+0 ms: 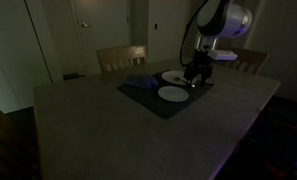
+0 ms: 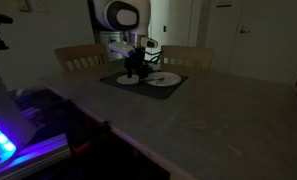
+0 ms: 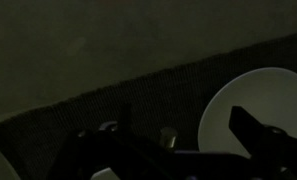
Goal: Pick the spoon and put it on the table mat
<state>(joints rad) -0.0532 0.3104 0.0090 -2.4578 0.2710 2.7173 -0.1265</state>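
Hunting for the spoon in this gloom yields only a small pale glint (image 3: pixel 168 135) in the wrist view, low between the claw's fingers (image 3: pixel 243 122), over the dark mat (image 3: pixel 138 100) and just beside a white plate (image 3: pixel 256 100). The claw (image 1: pixel 196 80) hangs low over the mat on the bench (image 1: pixel 88 120), fingers seemingly apart and clamped on nothing I can make out. If that glint is the spoon, I judge it still resting on a plate with its handle out over the mat, so the next move is to go down and close on that handle; otherwise the claw must first find the handle and close on it.
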